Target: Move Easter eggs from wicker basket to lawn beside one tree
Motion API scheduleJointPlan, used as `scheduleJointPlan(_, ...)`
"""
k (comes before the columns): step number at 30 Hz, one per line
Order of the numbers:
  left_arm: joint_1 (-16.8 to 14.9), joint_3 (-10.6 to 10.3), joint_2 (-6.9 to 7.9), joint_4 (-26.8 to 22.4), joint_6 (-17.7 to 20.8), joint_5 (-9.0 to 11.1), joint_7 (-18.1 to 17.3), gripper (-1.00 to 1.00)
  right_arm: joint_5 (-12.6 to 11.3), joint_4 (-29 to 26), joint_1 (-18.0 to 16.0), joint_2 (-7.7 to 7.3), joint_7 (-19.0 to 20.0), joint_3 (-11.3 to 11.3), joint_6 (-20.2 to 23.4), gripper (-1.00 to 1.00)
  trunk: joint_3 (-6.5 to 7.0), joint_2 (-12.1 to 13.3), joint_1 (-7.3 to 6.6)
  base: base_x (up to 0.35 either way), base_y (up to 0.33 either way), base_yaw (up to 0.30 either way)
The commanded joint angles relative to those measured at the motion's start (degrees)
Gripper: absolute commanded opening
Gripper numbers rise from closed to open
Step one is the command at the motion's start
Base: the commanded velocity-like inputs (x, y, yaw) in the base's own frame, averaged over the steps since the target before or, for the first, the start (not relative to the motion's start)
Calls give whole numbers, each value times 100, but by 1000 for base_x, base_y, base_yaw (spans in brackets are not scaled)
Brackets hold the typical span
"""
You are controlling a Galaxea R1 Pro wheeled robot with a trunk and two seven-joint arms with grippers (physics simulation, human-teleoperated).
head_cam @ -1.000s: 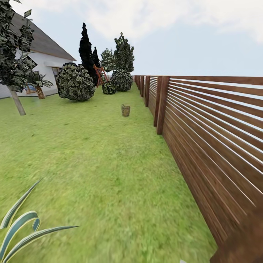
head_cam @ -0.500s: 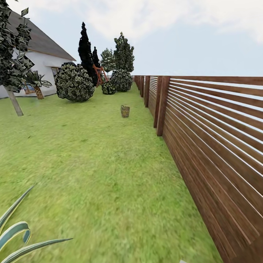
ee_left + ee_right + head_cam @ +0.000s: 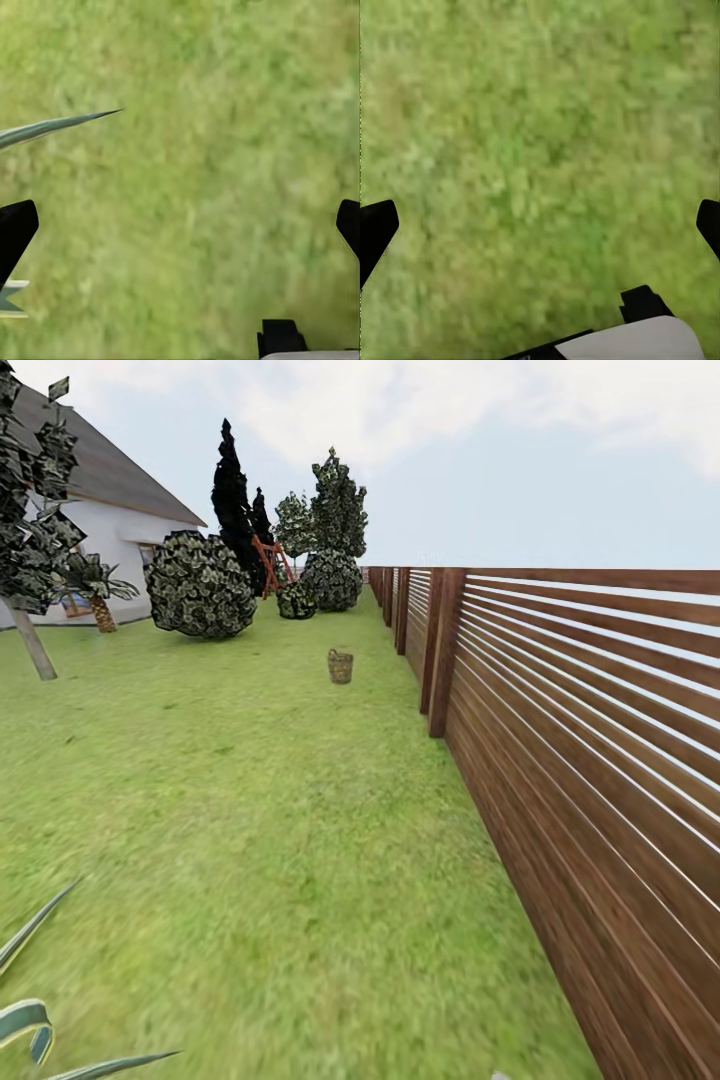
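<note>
Head view
Lawn (image 3: 260,840): mottled green grass running from the near edge far back to the shrubs.
Basket (image 3: 341,666): small, upright on the lawn, far ahead, near the fence but apart from it.
Eggs: too far off to make out in the basket.
Fence (image 3: 580,740): brown slats on the right, running back in a long line past the basket.
Tree (image 3: 35,540): pale grey trunk, leaning, with speckled dark foliage, at the left edge, well apart from the basket.
Palm (image 3: 100,595): short, scaly trunk, just behind the tree, in front of the house.
House (image 3: 110,530): white wall, grey roof, far left.
Shrubs (image 3: 200,585): round speckled bushes at the far end of the lawn; a thin black tree (image 3: 232,500) stands behind them.
Blades (image 3: 40,1000): striped pale-green leaves at the lower left corner.

Left wrist view
Left gripper (image 3: 180,229): spread wide, black fingertips (image 3: 15,232) at opposite edges, nothing between them, lawn (image 3: 210,150) below.
Leaf (image 3: 52,127): one pointed blade crossing in from the side.

Right wrist view
Right gripper (image 3: 540,225): spread wide, black fingertips (image 3: 375,225) at opposite edges, nothing held, lawn (image 3: 540,135) below.
</note>
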Motion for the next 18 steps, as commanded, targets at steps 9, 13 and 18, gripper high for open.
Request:
scheduleJointPlan(9,-4,-47,-1,5,-14,-22,48,100,-58,2,-1,2,-12,7,-28,100,-6,-3,3,260,-77,0)
scheduleJointPlan(13,-1,-47,0,5,-14,-22,48,100,-58,2,-1,6,-12,7,-29,100,-6,-3,3,260,-13,0)
scheduleJointPlan(18,-5,-46,1,5,-14,-22,48,100,-61,2,-1,7,-12,9,-27,100,-6,-3,3,260,-2,0)
